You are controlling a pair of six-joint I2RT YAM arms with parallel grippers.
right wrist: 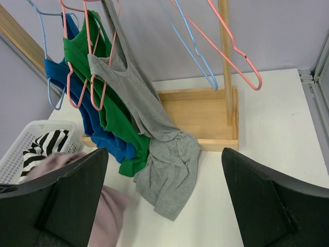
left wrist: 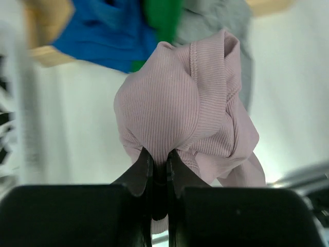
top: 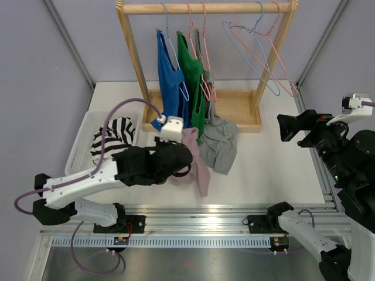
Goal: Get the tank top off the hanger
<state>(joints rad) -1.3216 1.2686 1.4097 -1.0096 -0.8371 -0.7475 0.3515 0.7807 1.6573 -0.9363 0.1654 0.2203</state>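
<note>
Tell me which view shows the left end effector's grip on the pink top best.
Left wrist. It looks straight at the left end effector pinching a bunch of the pink top. Top external shows the top drooping past the arm, which hides the pinch. Right wrist catches only a blurred pink edge at lower left.

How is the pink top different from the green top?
The pink top is bunched at the pinch and droops loosely, while the green top hangs long and straight. The pink top is pinched in the left gripper; no gripper touches the green top. The green top is up on the rack; the pink top is off it. Both are cloth tops.
</note>
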